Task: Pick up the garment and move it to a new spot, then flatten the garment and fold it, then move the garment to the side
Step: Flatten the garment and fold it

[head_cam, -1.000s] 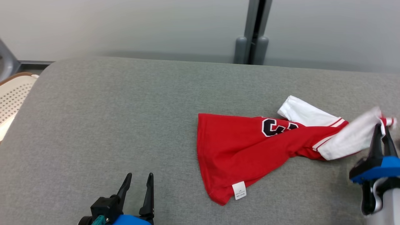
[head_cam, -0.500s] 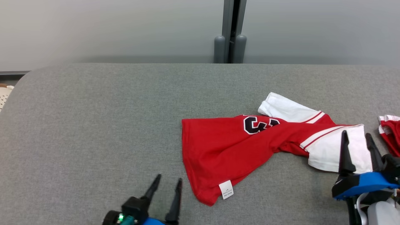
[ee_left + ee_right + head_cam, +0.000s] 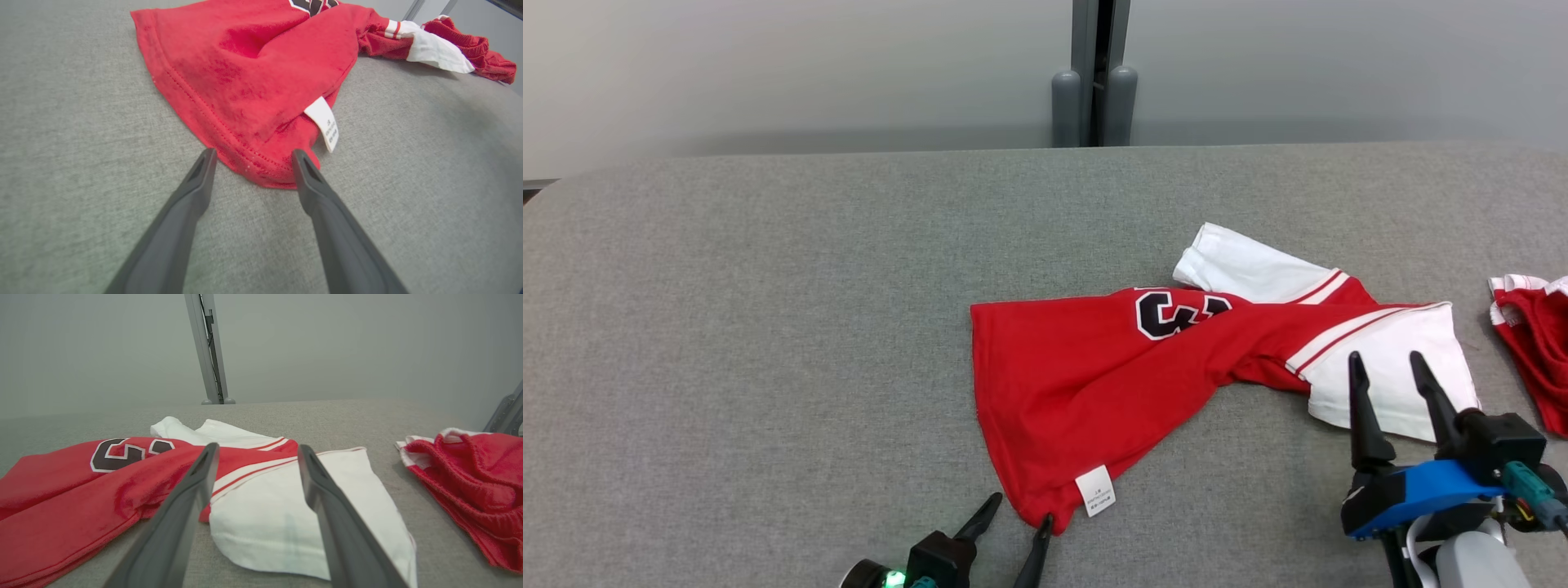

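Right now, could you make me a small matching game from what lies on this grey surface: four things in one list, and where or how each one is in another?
Things:
1 left tool
2 right tool
3 white label
4 second red garment

Places or states:
A lying apart, far right
B open, pointing at the white sleeve
C open, at the shirt's lower corner
D printed, on the red fabric near the hem

Pairs: 1-C, 2-B, 3-D, 4-A.

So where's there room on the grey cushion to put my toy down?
Biggest bare patch: the grey cushion left of the red shirt, up to its back edge. A strip runs behind the shirt. Crowded on the right: white sleeve, fingers of the right gripper and other red garment sit close together.
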Robot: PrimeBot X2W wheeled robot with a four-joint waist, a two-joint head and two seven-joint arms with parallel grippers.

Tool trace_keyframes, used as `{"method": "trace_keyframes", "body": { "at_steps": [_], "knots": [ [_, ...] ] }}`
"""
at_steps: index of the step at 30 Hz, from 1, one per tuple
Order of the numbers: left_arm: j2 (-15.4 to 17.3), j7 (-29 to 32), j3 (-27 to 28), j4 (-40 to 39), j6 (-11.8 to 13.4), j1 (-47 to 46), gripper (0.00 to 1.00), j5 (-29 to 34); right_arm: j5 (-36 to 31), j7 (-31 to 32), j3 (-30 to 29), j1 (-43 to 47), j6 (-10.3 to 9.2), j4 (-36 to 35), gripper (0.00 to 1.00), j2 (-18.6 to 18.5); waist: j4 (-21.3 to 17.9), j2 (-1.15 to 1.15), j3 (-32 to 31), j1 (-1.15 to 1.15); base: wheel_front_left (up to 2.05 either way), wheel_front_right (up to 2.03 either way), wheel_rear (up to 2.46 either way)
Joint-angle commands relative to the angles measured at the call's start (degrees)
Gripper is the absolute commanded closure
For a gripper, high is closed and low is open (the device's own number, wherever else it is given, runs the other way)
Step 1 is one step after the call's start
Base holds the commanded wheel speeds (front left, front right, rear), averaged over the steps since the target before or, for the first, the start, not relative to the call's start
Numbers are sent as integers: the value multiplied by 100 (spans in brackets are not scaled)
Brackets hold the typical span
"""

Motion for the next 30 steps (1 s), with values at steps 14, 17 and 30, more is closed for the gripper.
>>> {"method": "trace_keyframes", "body": {
  "at_steps": [14,17,30],
  "knots": [
    [6,1,106,496,-15,-285,47,267,-51,-17,540,96,0,151,0,-16,-31,0,100,0,0,0,0],
    [8,1,80,556,-15,-321,100,248,-29,-17,559,56,0,165,0,-16,-41,0,110,0,0,0,0],
    [234,-8,1313,-1136,404,-364,100,762,202,-17,488,253,0,259,0,-15,356,0,-314,0,0,0,0]
  ]
}}
